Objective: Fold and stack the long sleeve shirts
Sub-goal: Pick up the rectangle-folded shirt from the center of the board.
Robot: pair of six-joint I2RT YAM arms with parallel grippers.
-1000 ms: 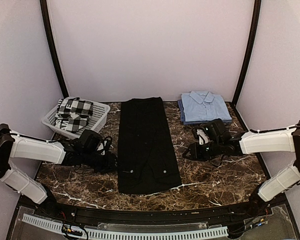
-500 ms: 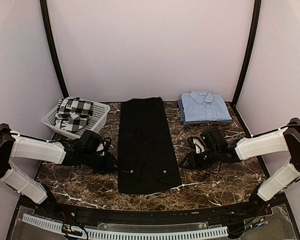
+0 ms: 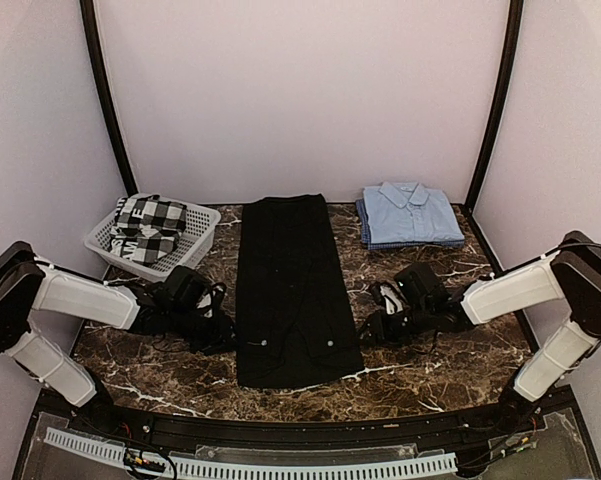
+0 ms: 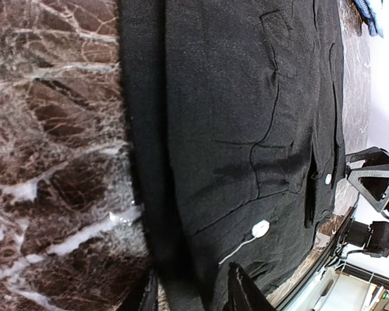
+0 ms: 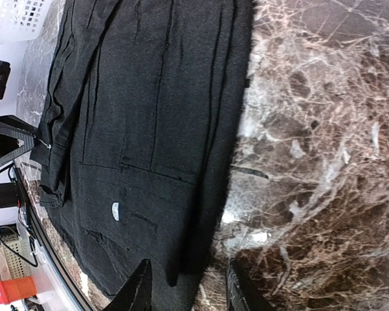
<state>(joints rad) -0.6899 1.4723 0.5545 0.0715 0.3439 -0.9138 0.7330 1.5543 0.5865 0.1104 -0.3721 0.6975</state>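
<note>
Left claw (image 4: 193,277) straddles black shirt (image 4: 246,129) edge, wrist-view only

Black shirt (image 3: 295,285): you see it flat, a long strip down the frame's centre on the marble table (image 3: 440,350).
Light blue shirt (image 3: 410,213): folded, collar showing, upper right of the black one, apart from it.
Basket (image 3: 98,243): white, left of centre, holding checked cloth (image 3: 152,225).
Left gripper (image 3: 220,328): low at the black shirt's lower left edge.
Right gripper (image 3: 370,327): low at its lower right edge.
Jaws: both are part open.
</note>
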